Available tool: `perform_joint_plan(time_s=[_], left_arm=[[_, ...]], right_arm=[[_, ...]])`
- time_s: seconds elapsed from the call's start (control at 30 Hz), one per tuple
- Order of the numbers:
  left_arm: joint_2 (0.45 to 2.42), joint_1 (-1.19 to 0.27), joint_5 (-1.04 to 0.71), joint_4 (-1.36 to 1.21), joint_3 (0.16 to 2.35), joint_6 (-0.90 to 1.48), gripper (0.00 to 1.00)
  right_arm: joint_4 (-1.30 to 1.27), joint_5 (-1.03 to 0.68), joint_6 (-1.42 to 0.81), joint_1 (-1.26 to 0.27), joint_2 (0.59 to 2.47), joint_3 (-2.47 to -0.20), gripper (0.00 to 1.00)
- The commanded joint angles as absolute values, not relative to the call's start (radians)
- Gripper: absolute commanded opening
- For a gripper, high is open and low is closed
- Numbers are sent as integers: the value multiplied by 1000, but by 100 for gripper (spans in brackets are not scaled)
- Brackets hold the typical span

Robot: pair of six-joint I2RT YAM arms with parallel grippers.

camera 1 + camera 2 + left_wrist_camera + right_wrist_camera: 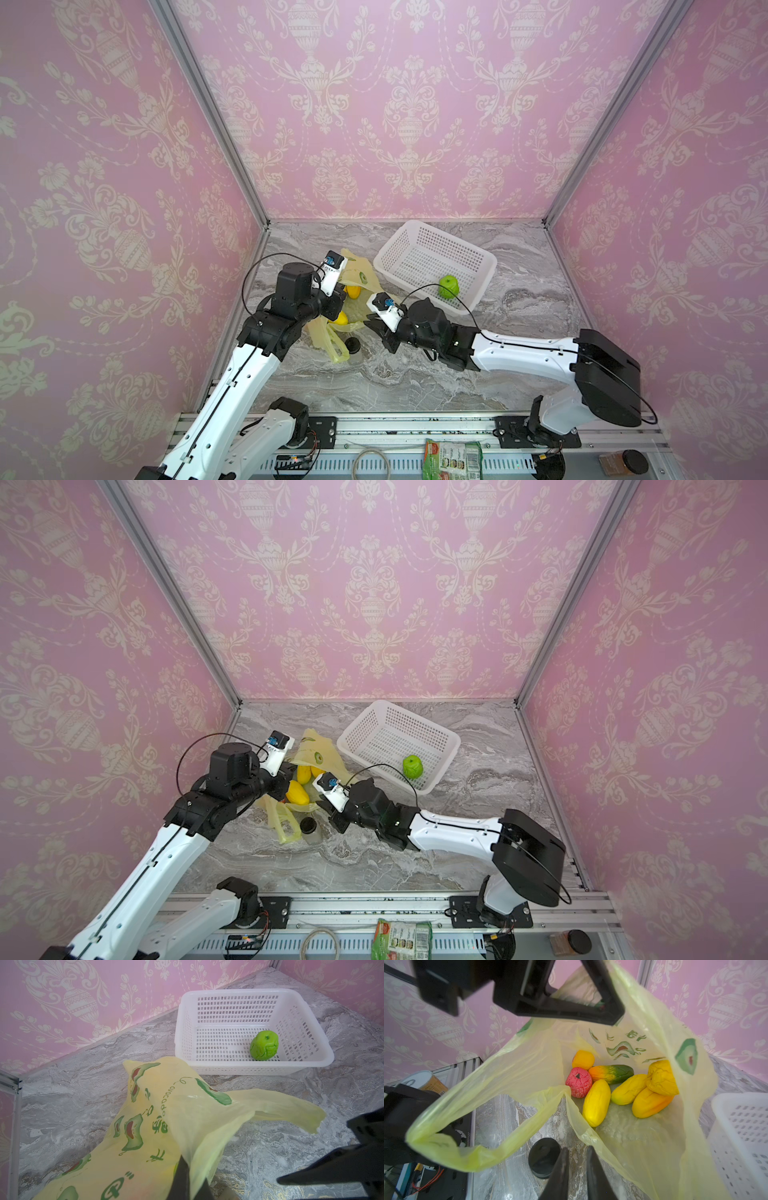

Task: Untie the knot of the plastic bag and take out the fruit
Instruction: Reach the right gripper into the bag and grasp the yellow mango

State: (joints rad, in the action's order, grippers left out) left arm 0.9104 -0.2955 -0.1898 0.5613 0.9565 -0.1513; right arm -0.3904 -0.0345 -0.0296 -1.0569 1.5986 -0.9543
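Nearly together, empty, my right pincer (577, 1153); my left pincer (191, 1178) clamps the untied plastic bag (158, 1118), apple (264, 1045) in basket (249, 1063), seven fruit (596, 1101) inside.

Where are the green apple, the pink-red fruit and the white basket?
green apple (264, 1045), left wrist view, middle of its skin.
pink-red fruit (579, 1082), right wrist view, its wrinkled side.
white basket (228, 1063), left wrist view, rim nearest the bag.

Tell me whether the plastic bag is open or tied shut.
Open: the bag gapes at its mouth, with fruit lying visible inside.
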Motion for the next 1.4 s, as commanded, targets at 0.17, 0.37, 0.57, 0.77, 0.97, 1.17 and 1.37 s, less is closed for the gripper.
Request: perform_joint_plan(time_s=[0.17, 0.37, 0.57, 0.77, 0.97, 1.17, 1.37], left_arm=[[883, -291, -204, 553, 948, -153, 0], [871, -291, -202, 548, 945, -153, 2], [871, -291, -208, 549, 945, -153, 2], [870, -291, -209, 548, 944, -151, 2], [869, -291, -207, 549, 945, -152, 3], [868, -291, -208, 548, 945, -152, 3], [873, -291, -171, 556, 944, -152, 3]], right_arm=[[-182, -10, -98, -1048, 1895, -1273, 15], [-74, -40, -178, -1007, 2080, -1472, 16], [-44, -110, -205, -990, 2184, -1581, 40], [6, -121, -223, -986, 2282, -1690, 63], [71, -130, -240, -985, 2379, -1807, 73], [109, -138, -250, -985, 2415, -1857, 58], [15, -122, -253, -985, 2286, -1708, 36]])
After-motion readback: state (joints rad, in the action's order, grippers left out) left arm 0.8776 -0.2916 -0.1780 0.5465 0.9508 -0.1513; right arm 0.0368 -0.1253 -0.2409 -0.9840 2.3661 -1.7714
